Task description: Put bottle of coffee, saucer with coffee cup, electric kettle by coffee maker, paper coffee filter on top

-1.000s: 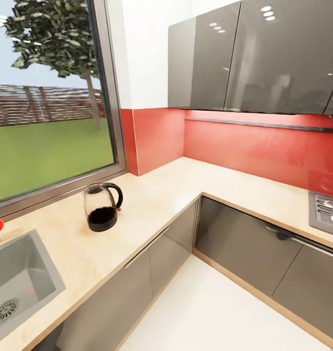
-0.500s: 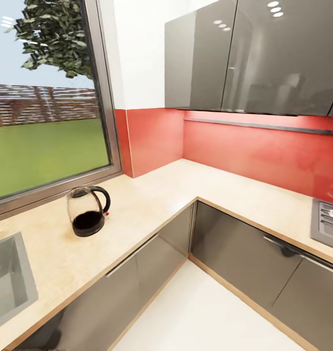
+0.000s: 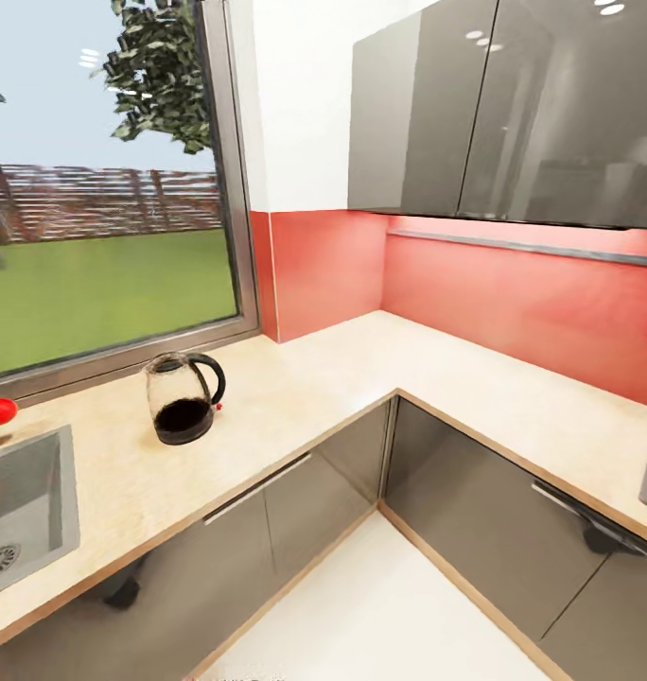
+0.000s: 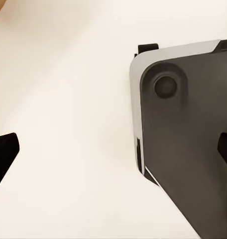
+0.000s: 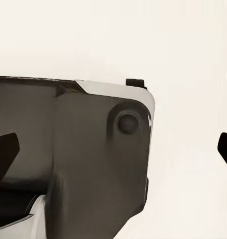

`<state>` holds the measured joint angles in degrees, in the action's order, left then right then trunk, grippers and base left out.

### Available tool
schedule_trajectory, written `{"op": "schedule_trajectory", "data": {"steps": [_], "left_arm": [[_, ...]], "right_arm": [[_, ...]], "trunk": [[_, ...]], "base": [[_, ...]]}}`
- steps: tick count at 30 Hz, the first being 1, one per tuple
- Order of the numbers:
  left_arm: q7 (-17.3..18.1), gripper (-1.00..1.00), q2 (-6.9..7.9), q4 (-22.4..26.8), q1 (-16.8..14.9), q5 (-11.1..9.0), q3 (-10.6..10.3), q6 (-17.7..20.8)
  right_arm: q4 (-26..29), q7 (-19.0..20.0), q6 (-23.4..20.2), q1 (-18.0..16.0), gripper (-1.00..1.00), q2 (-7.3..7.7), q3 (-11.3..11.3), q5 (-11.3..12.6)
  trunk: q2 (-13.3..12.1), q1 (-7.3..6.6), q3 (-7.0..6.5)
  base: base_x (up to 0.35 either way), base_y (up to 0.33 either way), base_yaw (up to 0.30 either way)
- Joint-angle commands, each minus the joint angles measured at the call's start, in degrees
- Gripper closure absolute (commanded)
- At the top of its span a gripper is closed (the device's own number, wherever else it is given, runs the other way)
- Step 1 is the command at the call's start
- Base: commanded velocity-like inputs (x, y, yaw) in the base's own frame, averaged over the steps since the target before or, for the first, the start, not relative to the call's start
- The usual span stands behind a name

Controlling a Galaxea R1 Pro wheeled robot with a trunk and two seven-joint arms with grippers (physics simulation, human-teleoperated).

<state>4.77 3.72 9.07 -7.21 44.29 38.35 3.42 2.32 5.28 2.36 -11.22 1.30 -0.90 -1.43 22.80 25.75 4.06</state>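
beige countertop [image 3: 295,397] bears an unlabelled glass electric kettle [image 3: 182,397] beside the sink [image 3: 40,492].

A: How is the electric kettle [image 3: 183,395] finished?
B: Clear glass is seen for the body, with a glossy black handle and base.
A: And the surface [image 3: 295,397]?
B: A pale, matt, stone-like top is shown, edged in wood tone. The cabinet fronts [image 3: 465,492] are rendered glossy grey, the wall panel [image 3: 513,303] smooth red, the sink [image 3: 21,501] brushed grey metal, the floor [image 3: 380,615] smooth white.
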Motion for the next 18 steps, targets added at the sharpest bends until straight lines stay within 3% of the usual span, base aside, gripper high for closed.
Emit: {"op": "schedule_trajectory", "data": {"steps": [1, 10, 18], "left_arm": [[0.41, -1.00, -0.03, 0.16, -0.04, 0.41, 0.54, 0.29], [0.41, -1.00, -0.02, 0.16, -0.06, 0.45, 0.76, 0.27], [0.41, -1.00, -0.02, 0.16, -0.07, 0.45, 0.77, 0.27]], "right_arm": [[-0.03, 0.17, 0.19, -0.03, -1.00, 0.02, -0.06, -0.15], [-0.03, 0.17, 0.19, -0.03, -1.00, 0.02, -0.06, -0.15], [-0.03, 0.18, 0.19, -0.03, -1.00, 0.02, -0.06, -0.15]], "trunk": [[0.12, 0.03, 0.12], [0.12, 0.03, 0.12], [0.12, 0.03, 0.12]], "base": [[0.000, -0.311, 0.277], [0.060, -0.286, 0.277], [0.068, -0.075, 0.277]]}}
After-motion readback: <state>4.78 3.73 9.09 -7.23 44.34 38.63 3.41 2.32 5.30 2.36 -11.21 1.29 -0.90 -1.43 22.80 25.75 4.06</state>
